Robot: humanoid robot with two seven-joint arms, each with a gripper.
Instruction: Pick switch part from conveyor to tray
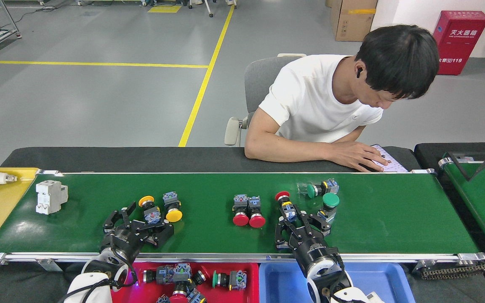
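My right fingers (305, 223) are closed on the red switch (286, 206) on the conveyor (394, 219), left fingers (135, 223) spread; I'm gripping the switch, and next must lift it.

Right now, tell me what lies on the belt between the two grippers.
Head view: a pair of red switches lies on the conveyor between left gripper and right gripper.

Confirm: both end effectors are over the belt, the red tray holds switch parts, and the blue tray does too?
Not quite. The head view shows the blue tray with no switch parts in its visible area. The red tray holds several, and both the left end effector and right end effector are over the conveyor.
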